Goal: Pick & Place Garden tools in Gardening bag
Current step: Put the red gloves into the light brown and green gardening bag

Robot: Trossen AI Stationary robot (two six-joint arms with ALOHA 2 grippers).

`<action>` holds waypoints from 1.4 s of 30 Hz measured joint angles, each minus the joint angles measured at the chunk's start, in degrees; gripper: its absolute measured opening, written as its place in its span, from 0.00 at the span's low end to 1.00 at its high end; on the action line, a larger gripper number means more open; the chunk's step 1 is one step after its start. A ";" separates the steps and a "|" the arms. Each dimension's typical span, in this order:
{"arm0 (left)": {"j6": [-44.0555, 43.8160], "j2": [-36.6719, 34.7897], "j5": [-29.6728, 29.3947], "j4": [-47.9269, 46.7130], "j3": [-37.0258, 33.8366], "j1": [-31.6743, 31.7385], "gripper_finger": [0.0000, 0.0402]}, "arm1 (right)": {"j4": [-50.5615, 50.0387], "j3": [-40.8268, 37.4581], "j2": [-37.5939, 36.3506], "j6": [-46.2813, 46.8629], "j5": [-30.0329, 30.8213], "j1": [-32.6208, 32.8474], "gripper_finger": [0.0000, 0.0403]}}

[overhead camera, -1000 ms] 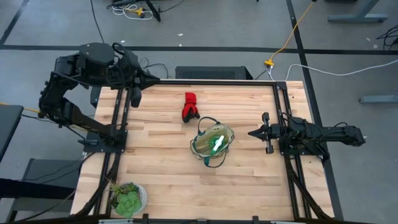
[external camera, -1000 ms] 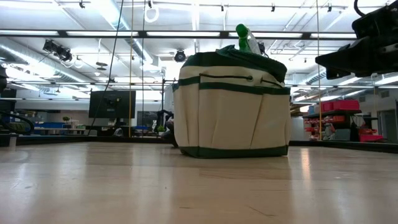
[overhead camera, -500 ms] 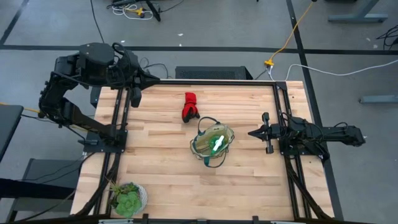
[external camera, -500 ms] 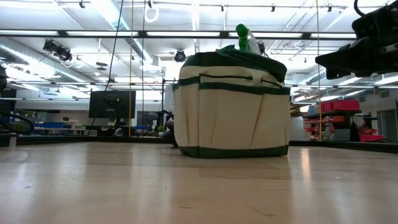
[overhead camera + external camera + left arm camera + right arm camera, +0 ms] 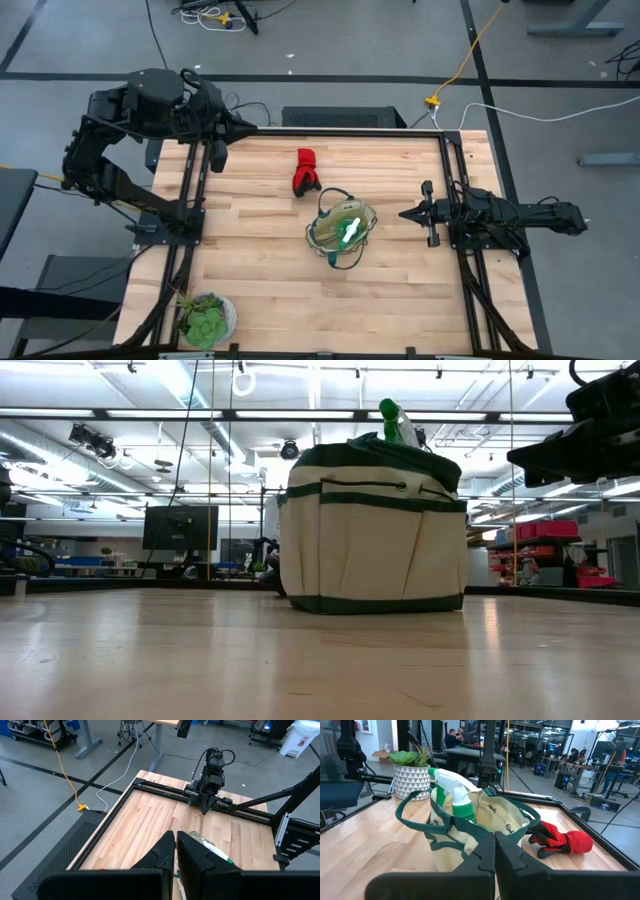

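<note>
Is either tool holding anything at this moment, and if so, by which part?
Nothing is held. The left tool is shut and empty at the table's far-left corner; the right tool is shut and empty beside the gardening bag. The glove bundle lies untouched on the table.

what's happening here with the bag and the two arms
Nothing is being handled right now. The bag stands mid-table with the spray bottle already in it. The glove bundle lies on the table beside the bag, not yet packed. The left gripper hangs at the table's far left corner, and the right gripper sits at the right edge; both are shut and empty. A potted plant stands at the near left corner.
</note>
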 joint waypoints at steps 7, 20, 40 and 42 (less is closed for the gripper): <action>0.02 0.00 -0.20 -0.01 0.02 -0.02 0.06 | 0.01 0.00 0.00 0.00 -0.01 0.00 0.00; 0.04 3.06 -3.47 -2.59 0.01 2.98 0.06 | 0.03 0.00 0.00 0.00 -0.01 -0.01 0.00; 5.23 10.78 -8.49 -3.35 -0.68 8.97 0.06 | 0.06 0.00 0.00 0.00 -0.01 -0.02 0.00; 5.22 11.99 -8.47 -3.35 -0.68 9.54 0.06 | 0.06 0.00 0.00 0.00 -0.01 -0.02 0.00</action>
